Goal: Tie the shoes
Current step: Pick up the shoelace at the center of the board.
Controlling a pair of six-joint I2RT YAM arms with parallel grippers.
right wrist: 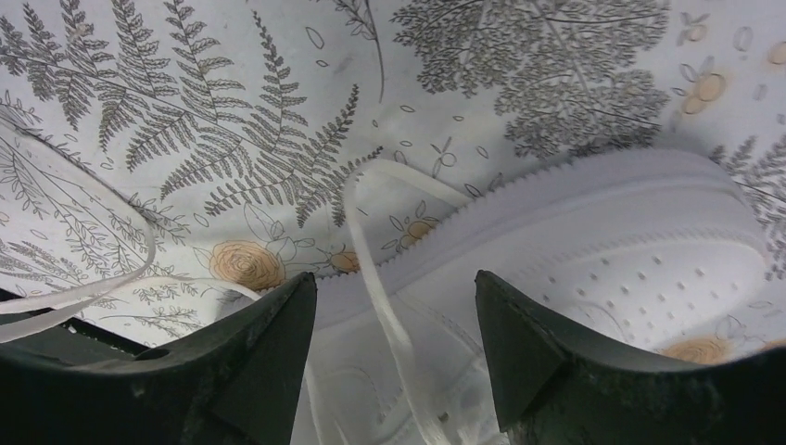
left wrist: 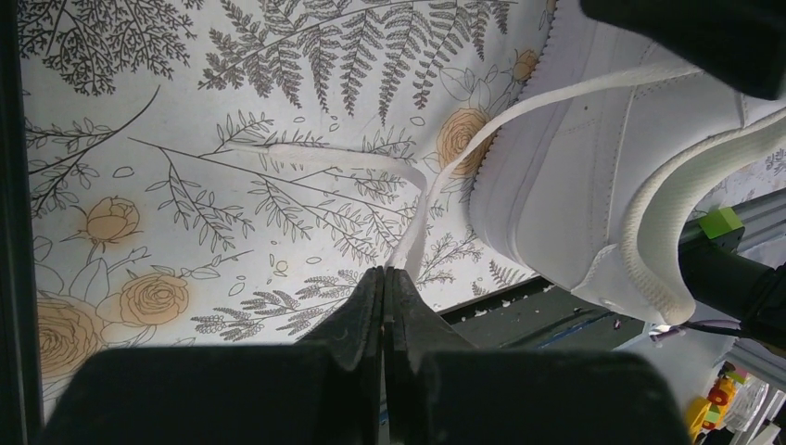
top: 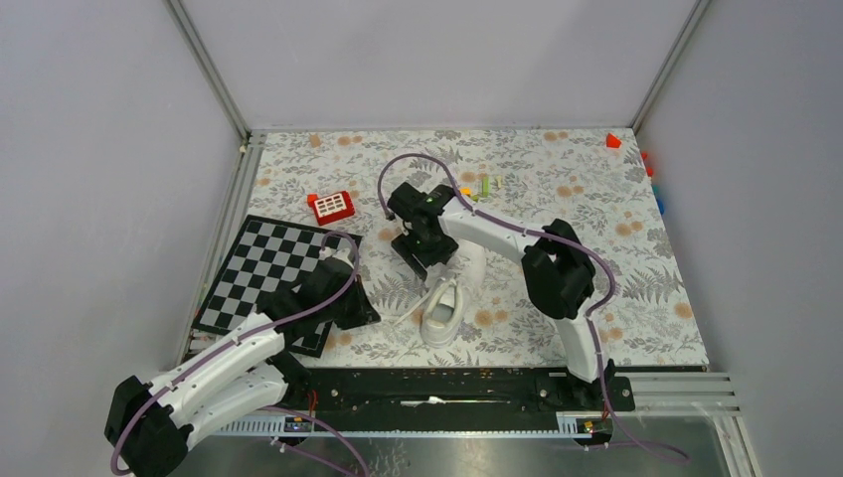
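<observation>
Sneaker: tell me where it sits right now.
In the top view the sneaker lies around the middle of the floral table, toward the near edge. It is just right of the chessboard, and the right end effector is over its far end.

The left arm [top: 224, 368] has smooth white shell links set between bulky black joint housings; the right arm [top: 497, 237] is built alike, with a white forward link, a large black elbow block and a white lower link on a black base; a thin purple cable [top: 413, 157] runs along each arm, looping free of the shell in places; the left end effector [left wrist: 384, 275] is matte black, its two fingers tapering from a broad black body to narrow wedge tips; the right end effector [right wrist: 394, 292] is likewise matte black, with thick, angular fingers and flat inner faces.
</observation>
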